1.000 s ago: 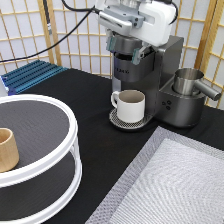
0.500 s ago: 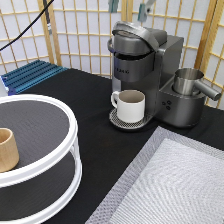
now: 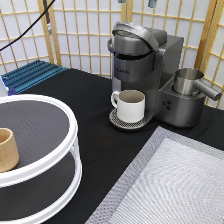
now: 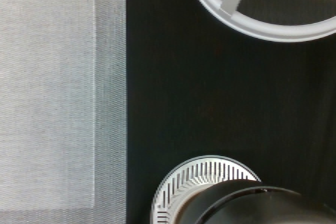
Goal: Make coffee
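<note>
- Across the black worktop (image 3: 95,112), a wide bare strip is running from the blue ridged tray (image 3: 31,75) at the exterior view's left down toward the bottom, between the round two-tier stand (image 3: 47,165) and the grey woven mat (image 3: 175,185).
- At the exterior view's bottom right, the mat is lying flat, its darker border running just beside the coffee machine's drip grate (image 3: 125,121).
- Along the exterior view's top, a paper-and-wood screen (image 3: 80,35) is closing off the far edge of the worktop.
- On the drip grate, a cream handled mug (image 3: 130,105) is standing upright under the spout of the coffee machine (image 3: 145,65); what is inside the mug cannot be told.
- Beside the machine, toward the exterior view's right, a metal jug (image 3: 190,82) is sitting on the machine's side platform.
- On the stand's upper tier, a tan wooden cup (image 3: 7,149) is standing upright at the exterior view's left edge.
- At the exterior view's top edge, the pincer's two fingertips are just showing, apart.
- Neither view is showing the coffee pod; the machine's lid is slightly raised.
- From the wrist view, the mat, bare worktop, the stand's white rim (image 4: 277,30) and the drip grate (image 4: 199,175) are showing.
</note>
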Motion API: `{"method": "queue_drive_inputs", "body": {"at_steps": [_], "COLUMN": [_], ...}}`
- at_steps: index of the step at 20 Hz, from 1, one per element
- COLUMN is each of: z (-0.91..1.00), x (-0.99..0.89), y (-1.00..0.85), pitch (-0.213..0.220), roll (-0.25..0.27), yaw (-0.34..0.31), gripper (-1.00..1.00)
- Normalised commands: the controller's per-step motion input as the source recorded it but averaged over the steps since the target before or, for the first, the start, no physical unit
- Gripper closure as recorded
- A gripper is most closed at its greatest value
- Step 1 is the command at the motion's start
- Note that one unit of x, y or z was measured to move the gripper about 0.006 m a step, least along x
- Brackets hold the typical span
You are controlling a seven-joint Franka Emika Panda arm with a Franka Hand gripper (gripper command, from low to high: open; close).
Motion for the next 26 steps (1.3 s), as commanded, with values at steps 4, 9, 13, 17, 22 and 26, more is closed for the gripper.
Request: {"method": "queue_drive_inputs", "body": {"at_steps": [4,9,13,17,22,26], "z": [-0.61,-0.57,-0.29,-0.29,-0.09,0.22], "x": [-0.63,-0.81,-0.39,-0.18,-0.04,0.11], "y": [-0.14,-0.02,0.03,-0.16,-0.61,-0.64], "pitch": [-0.028,-0.048,-0.065,-0.057,-0.049,-0.059], "roll": [-0.104,-0.129,-0.126,-0.08,-0.013,0.0], "yaw": [-0.04,-0.04,-0.003,0.0,0.0,0.007], "gripper": [-1.0,-1.0,-1.0,-1.0,-1.0,-1.0]}}
